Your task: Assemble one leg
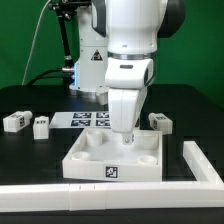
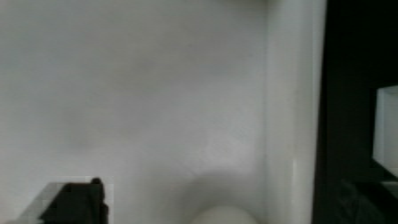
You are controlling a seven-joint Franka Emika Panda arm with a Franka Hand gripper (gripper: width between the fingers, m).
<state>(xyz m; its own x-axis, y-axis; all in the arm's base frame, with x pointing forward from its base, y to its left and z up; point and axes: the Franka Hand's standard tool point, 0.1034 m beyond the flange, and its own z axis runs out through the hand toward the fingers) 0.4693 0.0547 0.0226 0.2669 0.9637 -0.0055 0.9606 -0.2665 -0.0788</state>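
Note:
My gripper point(image 1: 128, 137) reaches down into the white square tabletop point(image 1: 85, 160), near its far corner on the exterior view's right. No leg is held at the fingertips. In the wrist view the tabletop's white surface point(image 2: 143, 100) fills most of the picture. One black finger point(image 2: 71, 200) stands far from a blurred pale rounded shape point(image 2: 226, 205) between the jaws, with a gap between them. The other finger is lost against the dark table. Two loose legs point(image 1: 15, 121) point(image 1: 41, 126) lie at the exterior view's left, and another point(image 1: 159, 122) lies beyond the tabletop on the right.
The marker board point(image 1: 88, 119) lies behind the tabletop. A white L-shaped rail point(image 1: 205, 165) runs along the front and the exterior view's right. The arm's base and a camera stand point(image 1: 70, 50) are at the back.

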